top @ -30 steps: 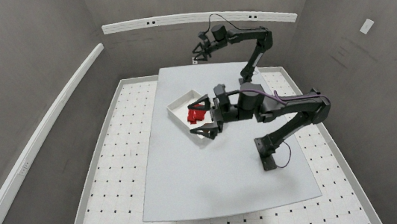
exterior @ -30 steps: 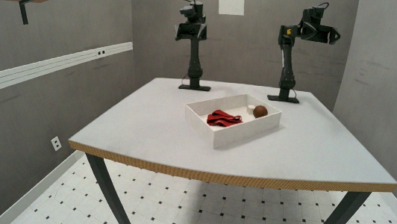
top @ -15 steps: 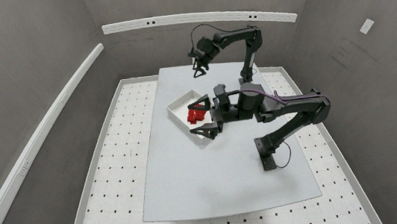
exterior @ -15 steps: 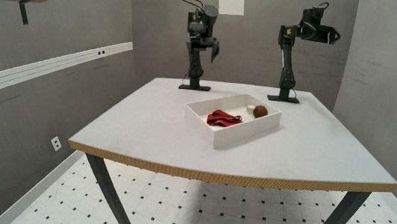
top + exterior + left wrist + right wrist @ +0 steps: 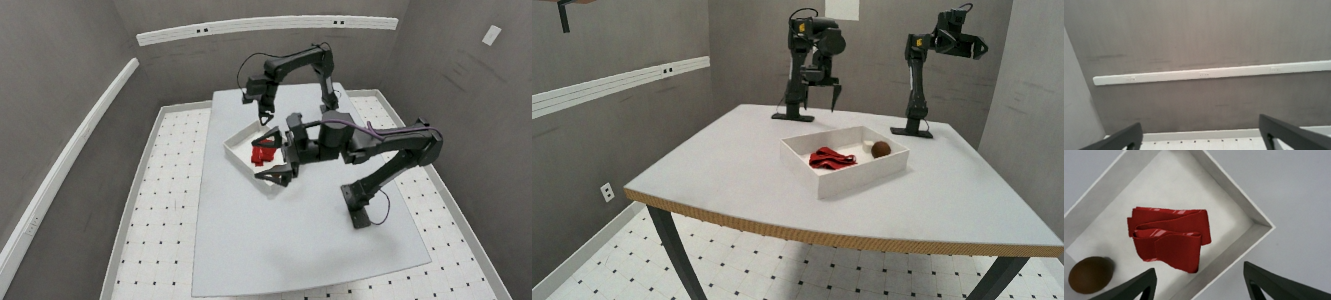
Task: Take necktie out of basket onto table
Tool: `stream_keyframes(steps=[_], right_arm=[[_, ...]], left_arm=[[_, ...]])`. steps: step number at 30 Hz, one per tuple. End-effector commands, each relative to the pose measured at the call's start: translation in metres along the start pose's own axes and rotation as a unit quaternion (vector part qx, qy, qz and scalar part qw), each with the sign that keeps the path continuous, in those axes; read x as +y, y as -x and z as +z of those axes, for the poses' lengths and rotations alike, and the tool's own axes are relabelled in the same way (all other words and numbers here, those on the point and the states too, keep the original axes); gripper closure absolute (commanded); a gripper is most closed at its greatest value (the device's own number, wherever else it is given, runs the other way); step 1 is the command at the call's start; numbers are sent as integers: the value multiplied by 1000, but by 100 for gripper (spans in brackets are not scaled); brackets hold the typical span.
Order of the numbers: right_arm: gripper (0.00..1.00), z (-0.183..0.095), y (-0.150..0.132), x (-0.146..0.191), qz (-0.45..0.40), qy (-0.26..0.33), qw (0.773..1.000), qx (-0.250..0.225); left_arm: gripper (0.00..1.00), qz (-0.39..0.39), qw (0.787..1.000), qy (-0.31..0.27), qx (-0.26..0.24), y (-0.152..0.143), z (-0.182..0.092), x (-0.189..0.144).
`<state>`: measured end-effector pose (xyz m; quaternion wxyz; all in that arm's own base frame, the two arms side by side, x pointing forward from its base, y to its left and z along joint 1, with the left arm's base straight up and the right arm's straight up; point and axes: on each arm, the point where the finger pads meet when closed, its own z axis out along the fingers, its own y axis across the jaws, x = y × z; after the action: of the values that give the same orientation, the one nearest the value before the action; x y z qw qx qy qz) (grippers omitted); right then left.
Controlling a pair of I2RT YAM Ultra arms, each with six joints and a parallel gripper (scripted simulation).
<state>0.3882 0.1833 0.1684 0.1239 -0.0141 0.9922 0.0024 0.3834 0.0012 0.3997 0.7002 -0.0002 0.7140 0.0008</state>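
Necktie (image 5: 263,153) (image 5: 831,159) (image 5: 1178,250) lies folded in the basket (image 5: 240,158) (image 5: 862,178) (image 5: 1242,244), inside the worktop's (image 5: 300,240) (image 5: 732,185) (image 5: 1299,200) edges. Right claw (image 5: 266,121) (image 5: 820,110) (image 5: 1199,267) and left claw (image 5: 254,159) (image 5: 984,49) (image 5: 1199,124) are released; through a shallow pinch, folds could be left behind.
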Motion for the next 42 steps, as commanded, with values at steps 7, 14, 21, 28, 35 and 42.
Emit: stream_keyframes(steps=[7,14,21,28,35,42], right_arm=[[24,22,-20,23,2,-1,993,115],[26,25,-21,25,2,-1,992,124],[26,37,-24,25,2,-1,992,124],[26,52,-28,25,2,-1,992,124],[26,75,-34,25,2,-1,992,124],[26,91,-38,25,2,-1,992,124]], left_arm=[[0,0,1000,0,0,0,0,0],[0,0,1000,0,0,0,0,0],[0,0,1000,0,0,0,0,0],[0,0,1000,0,0,0,0,0],[0,0,1000,0,0,0,0,0],[0,0,1000,0,0,0,0,0]])
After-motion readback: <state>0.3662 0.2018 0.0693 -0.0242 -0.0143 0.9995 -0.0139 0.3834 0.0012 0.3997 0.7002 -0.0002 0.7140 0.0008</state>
